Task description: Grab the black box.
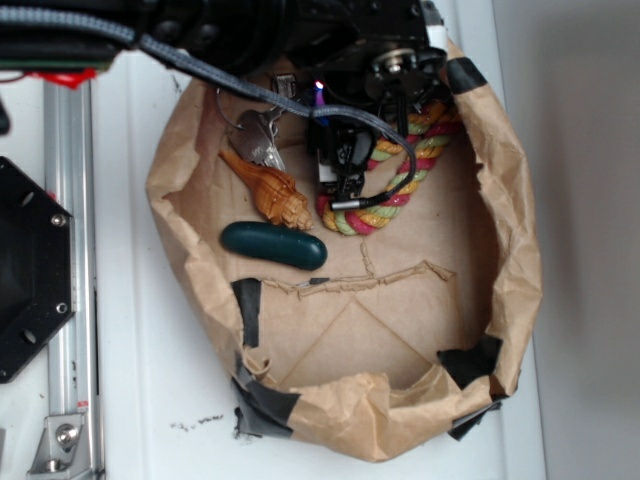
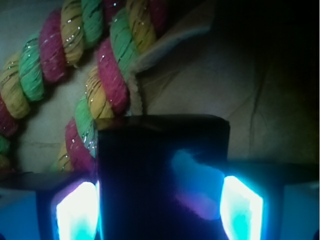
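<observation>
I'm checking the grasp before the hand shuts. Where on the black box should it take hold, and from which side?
Grip the black box across its two flat opposite side walls, coming straight down from above. The wrist view shows the hand already straddling it, one glowing finger at each side, and the rope lying beyond its far edge, clear of that line.

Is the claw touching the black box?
Touching, it seems: in the wrist view, the black box fills the space between the claw's glowing fingers, no gap showing.

A robotics lab bench: a white tabletop (image 1: 150, 400), aluminium rail (image 1: 68, 250) at nine o'clock, and a taped brown-paper bin (image 1: 500, 250) of assorted test objects.
</observation>
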Motion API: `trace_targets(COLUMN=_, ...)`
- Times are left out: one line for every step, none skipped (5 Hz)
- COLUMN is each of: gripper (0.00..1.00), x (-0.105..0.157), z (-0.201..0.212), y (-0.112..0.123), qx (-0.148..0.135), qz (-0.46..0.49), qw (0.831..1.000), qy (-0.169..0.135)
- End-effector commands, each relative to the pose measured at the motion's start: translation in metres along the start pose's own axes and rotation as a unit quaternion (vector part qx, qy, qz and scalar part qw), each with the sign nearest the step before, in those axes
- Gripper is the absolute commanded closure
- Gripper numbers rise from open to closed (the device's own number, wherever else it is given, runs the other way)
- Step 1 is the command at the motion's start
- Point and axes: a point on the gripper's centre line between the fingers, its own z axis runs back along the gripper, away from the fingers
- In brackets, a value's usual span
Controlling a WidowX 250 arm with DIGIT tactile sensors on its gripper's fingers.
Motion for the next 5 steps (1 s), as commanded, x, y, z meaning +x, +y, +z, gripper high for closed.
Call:
trace_targets(gripper=1.00, x=0.015, z=0.088, y=-0.030, qx=-0.055, qz=-0.021, qw=0.996, qy=-0.070)
trace_targets(gripper=1.00, x=0.015, z=0.136, y=-0.061, qx=-0.054, qz=-0.021, qw=0.996, qy=-0.066)
trace_targets(gripper=1.00, x=0.015, z=0.144, y=-0.076, qx=-0.042, qz=-0.012, qw=0.998, qy=-0.045)
trace_targets(gripper=1.00, x=0.011, z=0.140, y=-0.078, qx=-0.039, qz=-0.013, qw=0.998, qy=-0.039)
trace_targets(gripper=1.00, x=0.008, z=0.136, y=-0.075, qx=-0.039, qz=-0.013, qw=0.999, qy=-0.035)
